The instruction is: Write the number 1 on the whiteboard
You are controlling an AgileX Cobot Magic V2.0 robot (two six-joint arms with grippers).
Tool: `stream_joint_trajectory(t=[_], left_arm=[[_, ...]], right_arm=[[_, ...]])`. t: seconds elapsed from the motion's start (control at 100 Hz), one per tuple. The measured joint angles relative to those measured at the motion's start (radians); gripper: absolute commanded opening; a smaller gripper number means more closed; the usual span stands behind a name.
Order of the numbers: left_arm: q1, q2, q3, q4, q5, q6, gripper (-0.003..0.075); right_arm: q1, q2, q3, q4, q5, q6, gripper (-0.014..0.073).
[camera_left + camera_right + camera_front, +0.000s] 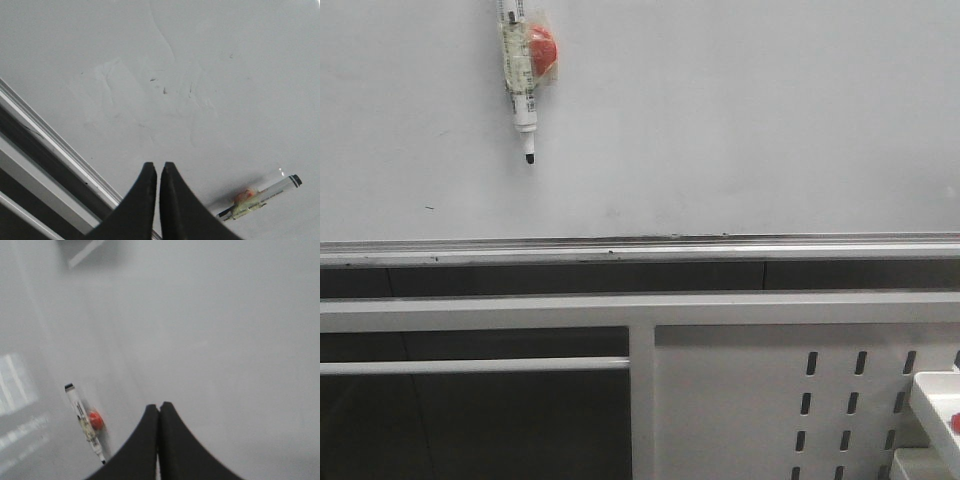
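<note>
The large pale grey-white glossy whiteboard (740, 120) stands upright with a silver metal ledge (640, 250) along its lower edge, and no written stroke shows on it yet, only faint smudges and tiny specks, so the number 1 is not there. A white-barrelled marker with a black tip (519, 75) hangs well above the ledge, tip pointing down, taped to a small red magnet (542, 48) that holds it to the board. Both arms hover off the surface: the left tool (157, 170) has its black fingers pressed together on nothing, and the right tool (159, 410) is likewise closed and empty. I judge the step in hand is fetching the marker, so a tool must first spread, close squarely on the barrel clear of the magnet, and pull it straight off, not sliding the tip across the board. Below the ledge runs a white metal frame (620, 312) with a white perforated metal panel (780, 400), and a white box corner (938, 410) sits beside that panel; none of these blocks the board.
</note>
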Motion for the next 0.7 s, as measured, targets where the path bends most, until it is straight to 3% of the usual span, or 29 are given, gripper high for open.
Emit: stream_joint_trajectory(t=[0.12,0.2,0.38,0.53,0.64,0.7], left_arm=[[0.000,0.000,0.000,0.000,0.024,0.033,-0.0020],[0.000,0.000,-0.011,0.034,0.065,0.102,-0.0020],[0.000,0.079,-0.161,0.222,0.237,0.224,-0.0005],[0.000,0.259,-0.321,0.342,0.366,0.382,0.0152],[-0.005,0.389,-0.404,0.349,0.414,0.540,0.0314],[-0.028,0.438,-0.424,0.324,0.414,0.618,0.0347]], right_arm=[[0.000,0.000,-0.004,0.117,0.066,0.006,-0.0050],[0.000,0.000,-0.039,0.133,0.191,0.001,-0.0050],[0.000,0.094,-0.222,-0.022,0.538,-0.041,-0.0049],[0.000,0.241,-0.370,-0.228,0.744,-0.045,-0.0049],[0.000,0.313,-0.452,-0.339,0.753,-0.047,-0.0046],[0.000,0.330,-0.474,-0.366,0.718,-0.047,-0.0022]])
